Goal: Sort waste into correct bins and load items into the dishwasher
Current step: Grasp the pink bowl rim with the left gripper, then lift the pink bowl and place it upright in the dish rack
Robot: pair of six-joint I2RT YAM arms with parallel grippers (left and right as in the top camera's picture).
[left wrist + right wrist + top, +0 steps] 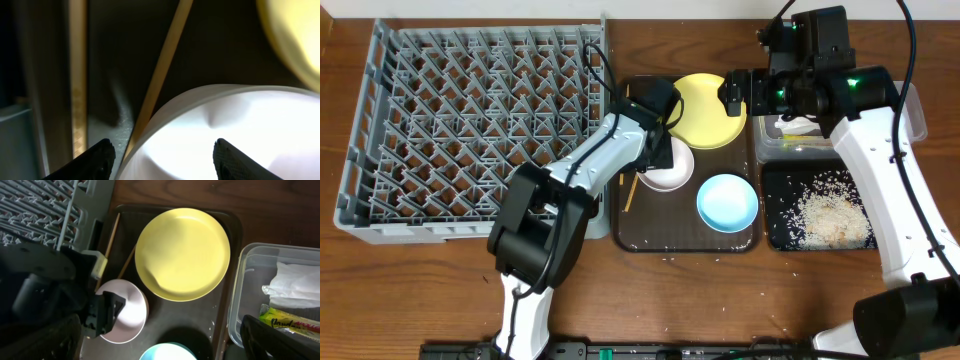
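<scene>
White bowl (672, 176) seems rigid, glossy, slippery, breakable; grip the thin 10 o'clock rim, which the spread left claw (170, 152) straddles

overhead: even, sharp | left wrist: dim, blurred, white bowl (240, 135) overexposed | right wrist: clear

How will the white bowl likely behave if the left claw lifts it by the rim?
The white bowl looks smooth and glossy: probably stiff, but slippery in a rim pinch. Held by one edge, it may tilt. The chopstick close beside it could get nudged.
</scene>
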